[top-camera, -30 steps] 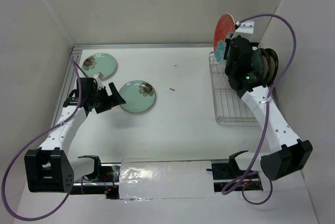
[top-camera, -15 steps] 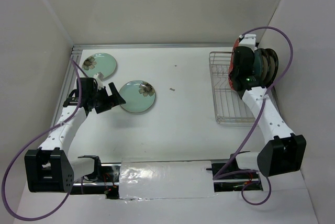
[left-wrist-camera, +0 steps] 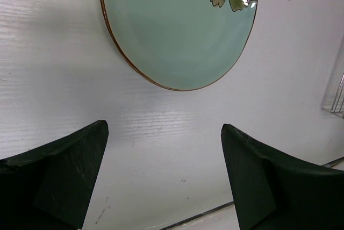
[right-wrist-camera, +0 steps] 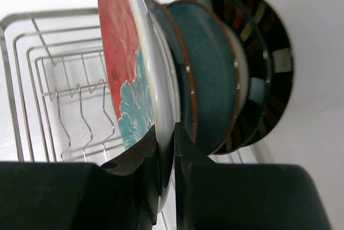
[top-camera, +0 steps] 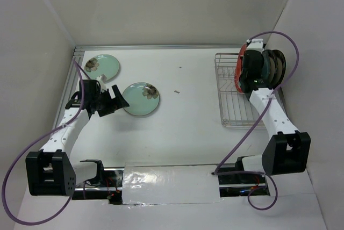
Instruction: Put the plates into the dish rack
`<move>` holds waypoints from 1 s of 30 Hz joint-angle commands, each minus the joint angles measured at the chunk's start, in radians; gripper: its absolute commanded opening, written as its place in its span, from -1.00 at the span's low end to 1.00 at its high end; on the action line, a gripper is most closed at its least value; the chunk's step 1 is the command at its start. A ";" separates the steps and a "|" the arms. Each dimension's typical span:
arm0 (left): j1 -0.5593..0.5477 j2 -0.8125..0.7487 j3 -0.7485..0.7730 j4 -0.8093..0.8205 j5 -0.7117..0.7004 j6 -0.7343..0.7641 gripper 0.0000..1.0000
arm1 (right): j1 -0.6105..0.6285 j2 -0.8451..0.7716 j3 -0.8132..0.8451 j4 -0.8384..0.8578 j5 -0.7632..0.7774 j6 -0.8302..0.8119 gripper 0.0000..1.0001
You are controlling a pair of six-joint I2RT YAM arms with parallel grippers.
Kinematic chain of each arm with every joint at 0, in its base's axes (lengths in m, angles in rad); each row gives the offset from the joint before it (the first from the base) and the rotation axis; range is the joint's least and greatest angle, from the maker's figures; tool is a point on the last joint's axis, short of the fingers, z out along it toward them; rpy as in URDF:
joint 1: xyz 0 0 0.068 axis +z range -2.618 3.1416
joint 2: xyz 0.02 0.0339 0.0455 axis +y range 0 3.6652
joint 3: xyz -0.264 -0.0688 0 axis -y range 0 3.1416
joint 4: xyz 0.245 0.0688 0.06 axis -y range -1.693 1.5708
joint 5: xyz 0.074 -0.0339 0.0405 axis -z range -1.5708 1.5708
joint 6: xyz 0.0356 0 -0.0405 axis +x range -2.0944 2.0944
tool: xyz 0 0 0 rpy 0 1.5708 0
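Top external: red plate [right-wrist-camera: 115, 52], above rack [top-camera: 232, 106] a sec ago, now slotted in rack's far end, right gripper [right-wrist-camera: 166, 129] clamped on it. Left gripper [left-wrist-camera: 164, 128] apart, far left of rack, near mint plate [left-wrist-camera: 172, 31].

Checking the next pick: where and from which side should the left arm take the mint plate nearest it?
Take the mint plate by its rim, at the edge facing the left gripper, whose jaws stand open just short of it. It lies flat on the table, so only that thin edge can be pinched; a low approach from that side looks best.
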 commanded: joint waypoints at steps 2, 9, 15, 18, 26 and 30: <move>-0.003 0.005 0.018 0.020 0.021 -0.001 0.98 | -0.008 0.003 0.018 0.205 -0.040 0.017 -1.00; -0.003 0.014 0.018 0.020 0.021 -0.001 0.98 | -0.008 0.067 0.027 0.186 -0.081 0.063 -0.89; -0.003 0.014 0.018 0.020 0.021 -0.001 0.98 | -0.008 0.104 0.080 0.136 -0.081 0.074 -0.20; -0.003 0.005 0.018 0.020 0.021 -0.001 0.98 | 0.002 0.104 0.092 0.126 -0.072 0.074 0.13; -0.003 0.005 0.018 0.020 0.021 -0.001 0.98 | 0.068 0.094 0.273 -0.007 -0.180 0.065 0.42; -0.003 0.005 0.018 0.020 0.021 -0.001 0.98 | 0.115 0.107 0.383 -0.114 -0.427 0.150 0.50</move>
